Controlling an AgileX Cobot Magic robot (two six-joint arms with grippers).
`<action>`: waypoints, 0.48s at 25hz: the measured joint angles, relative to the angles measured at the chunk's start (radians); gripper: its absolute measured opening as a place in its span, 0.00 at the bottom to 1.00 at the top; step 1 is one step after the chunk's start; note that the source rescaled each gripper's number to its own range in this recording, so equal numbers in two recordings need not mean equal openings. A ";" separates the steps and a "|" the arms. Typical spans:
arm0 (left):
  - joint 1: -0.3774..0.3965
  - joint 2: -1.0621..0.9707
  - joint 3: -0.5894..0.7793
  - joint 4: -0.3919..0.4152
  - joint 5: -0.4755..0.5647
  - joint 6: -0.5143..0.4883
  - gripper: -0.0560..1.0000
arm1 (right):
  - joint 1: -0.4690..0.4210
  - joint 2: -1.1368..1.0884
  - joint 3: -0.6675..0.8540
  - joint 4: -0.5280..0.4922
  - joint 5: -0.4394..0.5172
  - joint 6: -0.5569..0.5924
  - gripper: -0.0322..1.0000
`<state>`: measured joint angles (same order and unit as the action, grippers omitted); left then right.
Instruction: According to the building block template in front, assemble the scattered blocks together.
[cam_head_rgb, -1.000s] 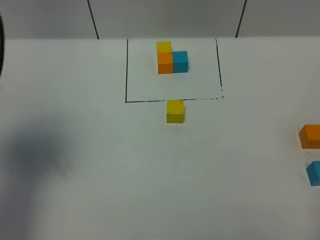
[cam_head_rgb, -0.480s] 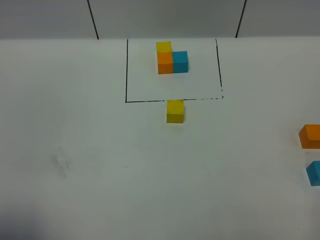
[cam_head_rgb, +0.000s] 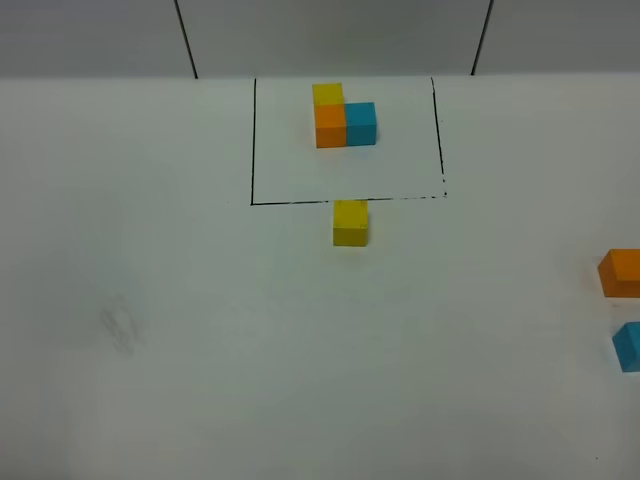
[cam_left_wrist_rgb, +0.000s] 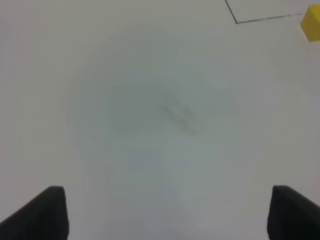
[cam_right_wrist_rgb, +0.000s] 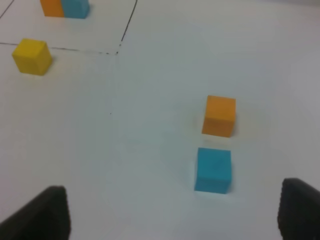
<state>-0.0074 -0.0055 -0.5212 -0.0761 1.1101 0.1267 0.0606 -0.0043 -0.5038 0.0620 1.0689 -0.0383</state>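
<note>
Underneath, white bench. Toward the far edge, building block template inside black-line rectangle. Both spread wide, grasping nothing: left tool and right tool. Just outside the rectangle's near line, yellow cube; at far right, close but apart, orange cube and blue cube.

The yellow cube, orange cube and blue cube look matt and smooth, like the white table.
</note>
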 joint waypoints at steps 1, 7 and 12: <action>0.000 -0.001 0.008 0.001 -0.007 0.003 0.84 | 0.000 0.000 0.000 0.000 0.000 0.000 0.74; 0.000 -0.001 0.015 0.001 -0.022 -0.007 0.74 | 0.000 0.000 0.000 0.000 0.000 0.000 0.74; 0.000 -0.001 0.015 0.001 -0.023 -0.038 0.63 | 0.000 0.000 0.000 0.000 0.000 0.000 0.74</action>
<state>-0.0074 -0.0063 -0.5066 -0.0749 1.0868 0.0883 0.0606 -0.0043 -0.5038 0.0620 1.0689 -0.0383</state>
